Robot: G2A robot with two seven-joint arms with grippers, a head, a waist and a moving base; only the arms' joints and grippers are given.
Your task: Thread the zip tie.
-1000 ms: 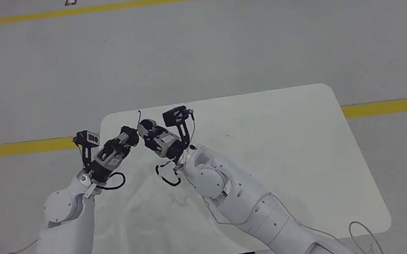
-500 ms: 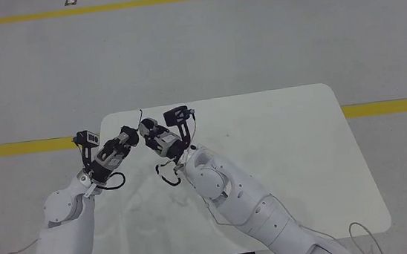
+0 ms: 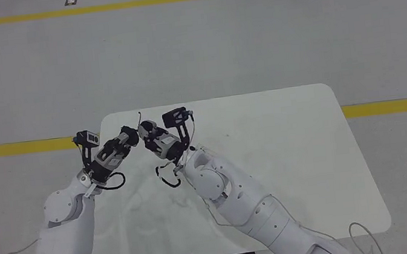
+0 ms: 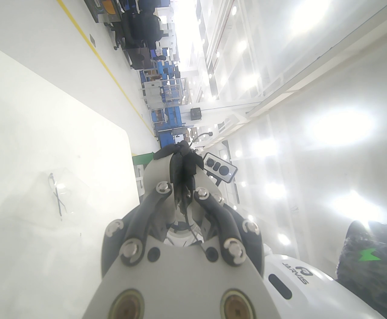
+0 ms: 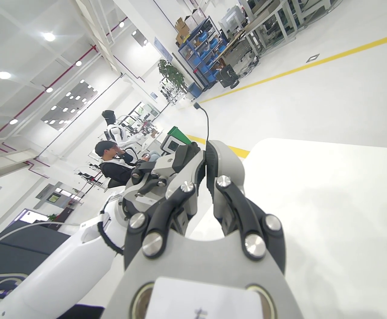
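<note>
two pincers meet tip to tip above the far left part of the white bench (image 3: 289,163), both raised off its surface. the right pincer (image 5: 206,159) is clenched on the zip tie (image 5: 207,127), its dark pads pressed flat together with the thin black strap nipped between them. from those pads the strap rises free and bends over in a gentle curve. it ends in its small square head, which stands alone at the top, pointing away from the bench. in the top view the same strap shows as a fine dark line standing up just beyond the two pincer tips.

the left pincer (image 4: 182,173) is closed as well. its black pads lie against each other, and a thin black strand of the tie runs out from between them, back toward the palm, so it grips the tie too. seen from the right wrist, the left pincer sits just beside the right one, so close that it cannot be told whether the two touch.

off to one side on the bench, well apart from both pincers, lies a clear plastic bag (image 4: 72,184) with a few thin dark strips inside it.
</note>
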